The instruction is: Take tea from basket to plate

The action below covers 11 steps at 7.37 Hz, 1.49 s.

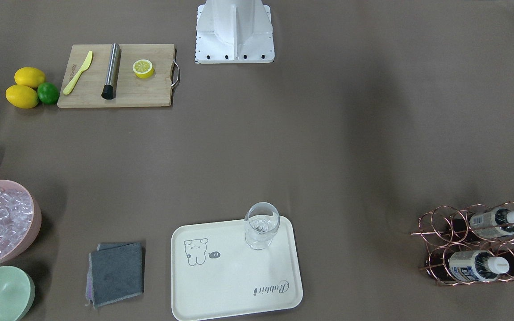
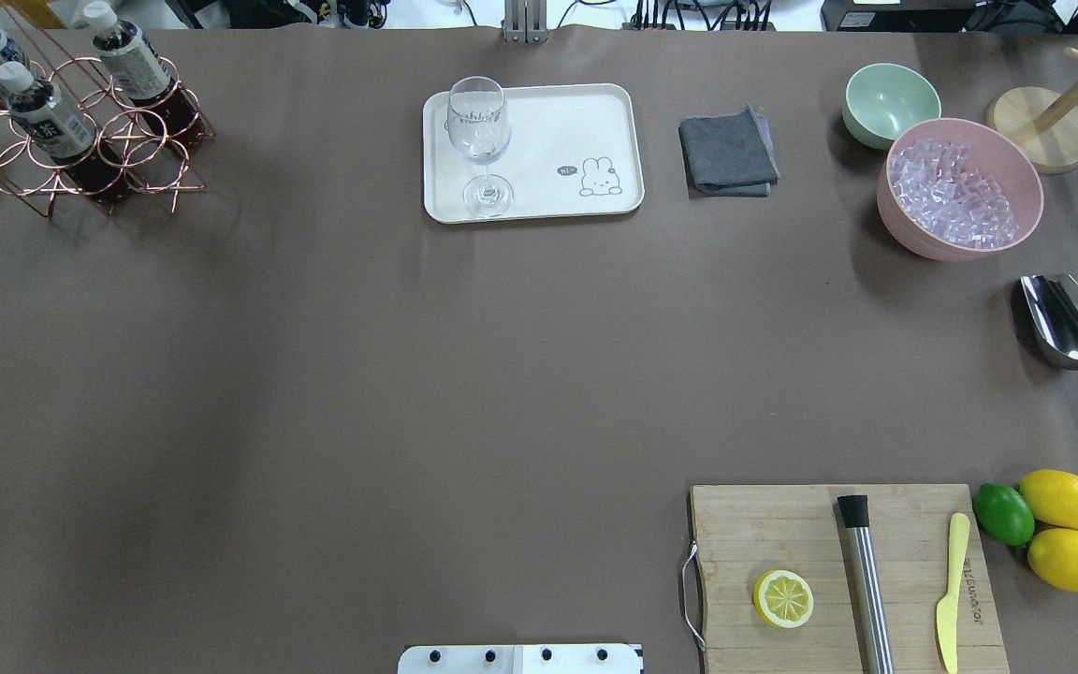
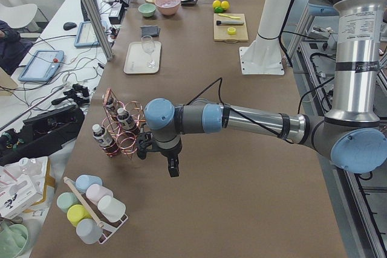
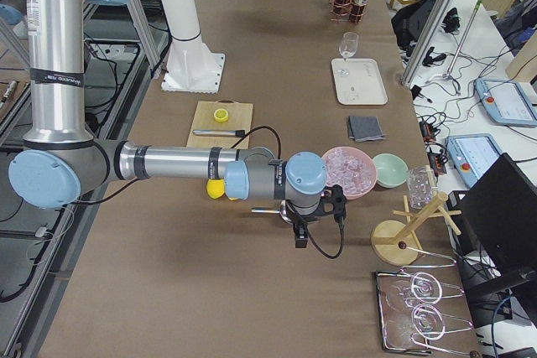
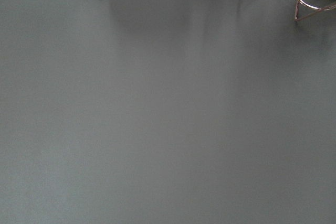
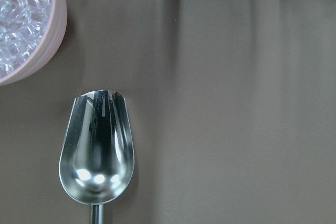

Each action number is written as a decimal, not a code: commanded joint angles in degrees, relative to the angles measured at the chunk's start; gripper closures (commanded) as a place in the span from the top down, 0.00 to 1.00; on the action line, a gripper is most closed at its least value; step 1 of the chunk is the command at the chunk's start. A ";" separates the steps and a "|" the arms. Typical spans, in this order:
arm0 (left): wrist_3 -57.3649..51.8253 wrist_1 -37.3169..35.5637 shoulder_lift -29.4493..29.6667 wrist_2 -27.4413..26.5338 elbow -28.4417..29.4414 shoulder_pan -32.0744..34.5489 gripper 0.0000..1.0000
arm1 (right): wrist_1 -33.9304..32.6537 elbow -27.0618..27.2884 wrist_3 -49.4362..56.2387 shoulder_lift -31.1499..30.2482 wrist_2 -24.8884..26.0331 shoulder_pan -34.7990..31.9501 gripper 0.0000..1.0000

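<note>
Three tea bottles (image 1: pixel 498 220) (image 2: pixel 48 117) with white caps stand in a copper wire basket (image 1: pixel 435 223) (image 2: pixel 62 183) at the table's end on my left side. The cream plate (image 1: pixel 230 285) (image 2: pixel 558 122) with the bear drawing sits at the table's far edge and bears a wine glass (image 1: pixel 261 225) (image 2: pixel 478 140). My left gripper (image 3: pixel 173 167) hangs above the table right beside the basket (image 3: pixel 124 134); I cannot tell whether it is open. My right gripper (image 4: pixel 300 236) hangs above the scoop (image 6: pixel 97 150); I cannot tell its state. No fingers show in the wrist views.
A wooden cutting board (image 2: pixel 782 524) holds a lemon half, muddler and yellow knife, with lemons and a lime (image 2: pixel 1002 513) beside it. A pink bowl of ice (image 2: pixel 960 187), pale green bowl (image 2: pixel 890 103), grey cloth (image 2: pixel 728 152) and mug stand (image 2: pixel 1040 140) sit far right.
</note>
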State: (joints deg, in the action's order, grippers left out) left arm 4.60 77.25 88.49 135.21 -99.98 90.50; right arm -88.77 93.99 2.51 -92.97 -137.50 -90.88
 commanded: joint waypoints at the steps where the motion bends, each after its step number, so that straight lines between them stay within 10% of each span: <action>1: -0.90 -0.08 0.19 -0.12 1.10 0.89 0.98 | -0.09 0.05 1.44 1.37 3.09 0.00 1.00; 11: 9.53 -0.52 1.68 0.14 -0.04 1.08 0.98 | -7.47 0.93 5.93 2.79 3.82 0.35 1.00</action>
State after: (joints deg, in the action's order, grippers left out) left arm 10.86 76.75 89.44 135.25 -99.96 91.56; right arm -94.86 94.84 8.40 -90.48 -133.70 -90.59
